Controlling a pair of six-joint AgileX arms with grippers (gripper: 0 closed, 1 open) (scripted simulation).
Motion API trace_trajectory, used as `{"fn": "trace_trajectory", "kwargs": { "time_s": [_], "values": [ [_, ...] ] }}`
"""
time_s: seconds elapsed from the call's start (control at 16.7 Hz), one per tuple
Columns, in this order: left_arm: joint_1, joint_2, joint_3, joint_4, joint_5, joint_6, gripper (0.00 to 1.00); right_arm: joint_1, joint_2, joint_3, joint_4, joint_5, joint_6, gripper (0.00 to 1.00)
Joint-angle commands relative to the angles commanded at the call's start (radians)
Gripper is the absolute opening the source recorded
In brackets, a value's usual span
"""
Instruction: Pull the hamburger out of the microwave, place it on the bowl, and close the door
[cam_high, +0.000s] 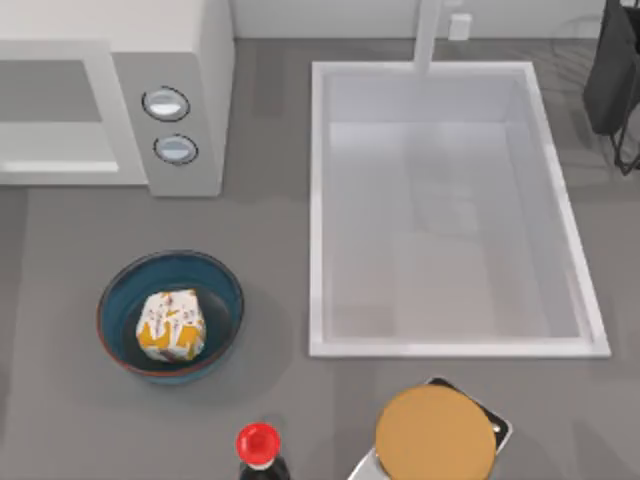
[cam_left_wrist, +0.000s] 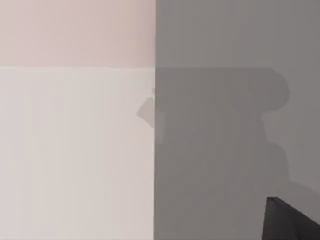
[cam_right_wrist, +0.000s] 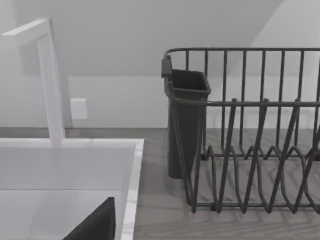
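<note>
Hamburger (cam_high: 171, 325) sits inside the bowl (cam_high: 225, 290), on the near left of the table, so the placing step looks finished. What remains, as I judge it, is the door (cam_high: 55, 110): the microwave at the far left stands open, left of the two knobs (cam_high: 166, 103), its door panel swung out of the top view.

Neither arm reaches into the working area in the top view. The left wrist view faces a pale flat surface meeting grey table, with a dark corner at one edge that may be part of a finger; whether those fingers are released or clenched I cannot tell. The right wrist view looks over the sink (cam_right_wrist: 65, 165), the faucet (cam_right_wrist: 50, 85) and the dish rack (cam_right_wrist: 240, 130); again a dark corner intrudes, and its finger state is unreadable.

Risks from here: a push that lands off the panel could skid along the smooth face and leave the door unlatched. A low sweep back across the table could clip the bowl and tip the burger out, or knock over the red-capped bottle (cam_high: 259, 445) standing near it.
</note>
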Motion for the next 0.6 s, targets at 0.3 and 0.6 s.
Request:
{"fn": "trace_trajectory", "kwargs": {
  "time_s": [0.3,0.6],
  "values": [
    [-0.087,-0.159,-0.207,0.098,-0.043,-0.098,0.00,0.000,0.000,0.000,0.000,0.000,0.000,1.00],
    [-0.088,-0.171,-0.226,0.106,-0.044,-0.108,0.00,0.000,0.000,0.000,0.000,0.000,0.000,1.00]
  ]
}}
